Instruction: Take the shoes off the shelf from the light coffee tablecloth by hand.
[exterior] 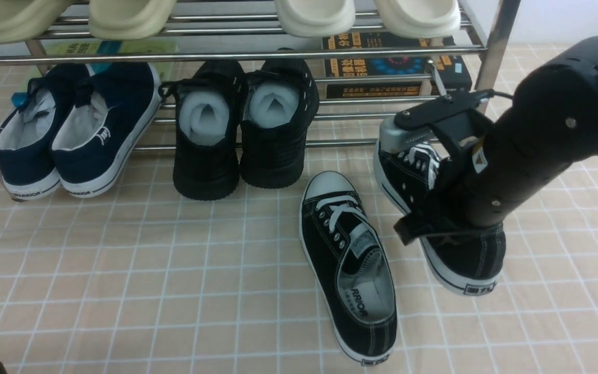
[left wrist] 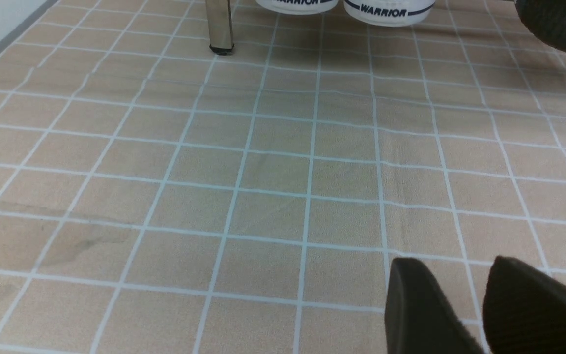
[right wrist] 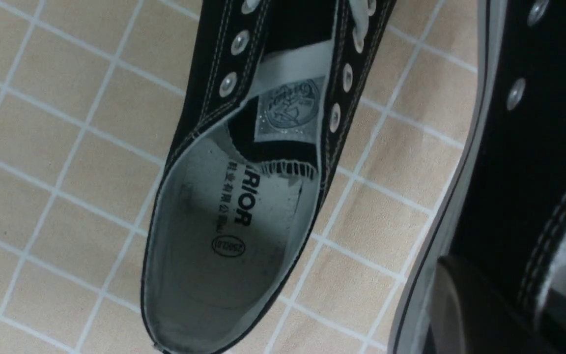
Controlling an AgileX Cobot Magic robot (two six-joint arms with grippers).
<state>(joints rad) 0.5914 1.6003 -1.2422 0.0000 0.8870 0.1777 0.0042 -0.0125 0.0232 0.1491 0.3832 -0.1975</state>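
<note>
One black canvas sneaker (exterior: 348, 259) with white laces lies flat on the light coffee tablecloth (exterior: 122, 259), in front of the chrome shelf (exterior: 226, 54). It also shows in the right wrist view (right wrist: 234, 216). My right gripper (exterior: 442, 208) is shut on the side wall of the second sneaker (exterior: 465, 259). It holds that sneaker tilted, toe toward the shelf and heel low over the cloth. In the right wrist view (right wrist: 514, 305), one finger (right wrist: 460, 305) is outside that sneaker's wall (right wrist: 519, 147). My left gripper (left wrist: 465, 300) is open and empty above the bare cloth (left wrist: 263, 172).
A navy slip-on pair (exterior: 70, 130) and an all-black foam-stuffed pair (exterior: 242, 130) rest on the lower tier. Pale slippers (exterior: 314, 15) sit on the upper bars and boxes (exterior: 397, 67) at the back. A shelf leg (left wrist: 219, 24) and navy heels (left wrist: 388, 10) lie beyond my left gripper.
</note>
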